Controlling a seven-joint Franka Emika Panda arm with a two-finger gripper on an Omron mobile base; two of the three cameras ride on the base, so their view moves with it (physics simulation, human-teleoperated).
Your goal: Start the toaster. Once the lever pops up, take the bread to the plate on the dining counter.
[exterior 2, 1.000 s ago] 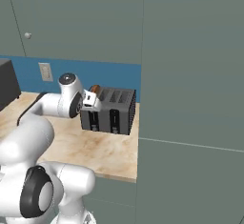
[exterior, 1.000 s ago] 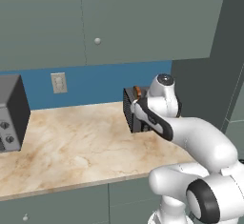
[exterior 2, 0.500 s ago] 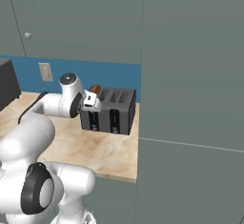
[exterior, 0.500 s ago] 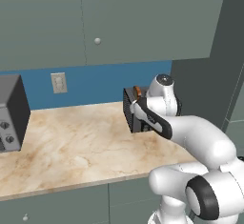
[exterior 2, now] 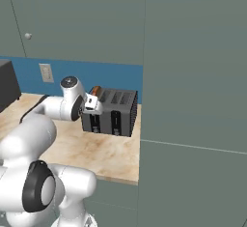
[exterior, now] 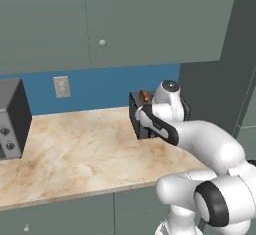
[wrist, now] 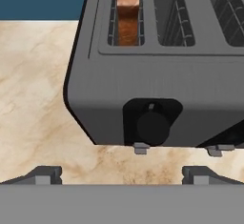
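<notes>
Center of hand view: we see toaster (wrist: 157,85) lever knob (wrist: 153,127) just above gripper (wrist: 122,174), jaws spread wide, nothing held; bread (wrist: 127,13) in upper-left slot.

No readable text, label, brand, number or sign appears anywhere. The toaster (wrist: 157,80) has a plain dark front with an unmarked lever knob (wrist: 152,127), and the grey oven box (exterior: 11,119) carries round knobs with no legible markings.
</notes>
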